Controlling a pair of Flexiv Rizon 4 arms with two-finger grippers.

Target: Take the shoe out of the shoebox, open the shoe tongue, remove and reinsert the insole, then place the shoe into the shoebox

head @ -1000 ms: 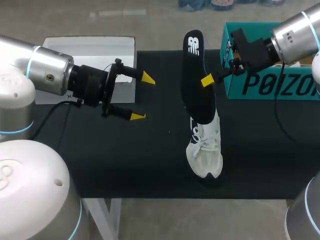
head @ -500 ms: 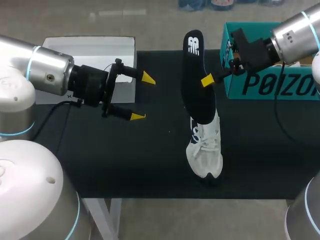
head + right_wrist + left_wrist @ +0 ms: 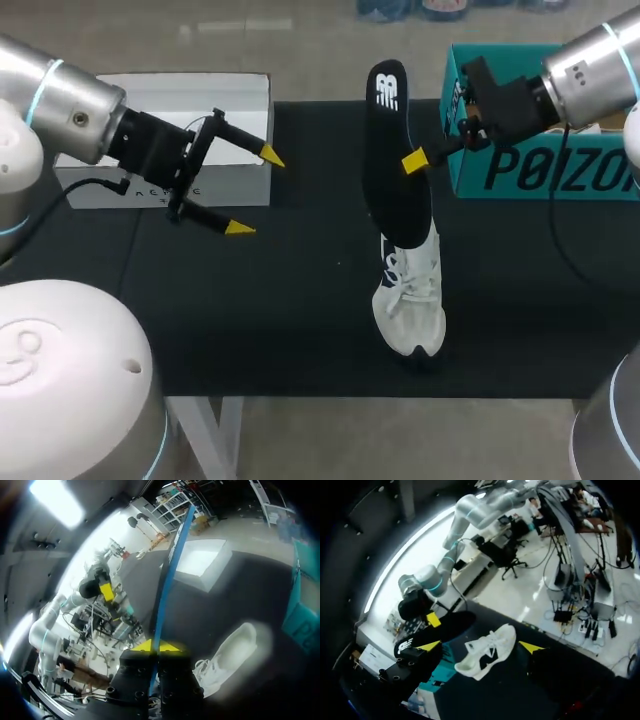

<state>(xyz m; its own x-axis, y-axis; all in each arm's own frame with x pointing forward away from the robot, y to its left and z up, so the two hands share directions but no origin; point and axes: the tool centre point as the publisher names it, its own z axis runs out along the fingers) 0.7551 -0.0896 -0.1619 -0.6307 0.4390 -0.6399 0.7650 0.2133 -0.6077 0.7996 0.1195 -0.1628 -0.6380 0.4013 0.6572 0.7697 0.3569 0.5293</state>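
Clamped on the insole (image 3: 393, 150) edge, right gripper (image 3: 415, 160) holds it over the shoe (image 3: 410, 295); left gripper (image 3: 255, 192) gapes empty.

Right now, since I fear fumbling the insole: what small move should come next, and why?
Probably bring the left claw over to steady the white shoe. The right claw is shut on the black insole, whose lower end is in the air above the shoe, while the left claw hangs open, apart from the shoe, which nothing holds.

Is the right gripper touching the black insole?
Touching. The right wrist view shows the right gripper pinching the thin insole between its two yellow tips, one on each side.
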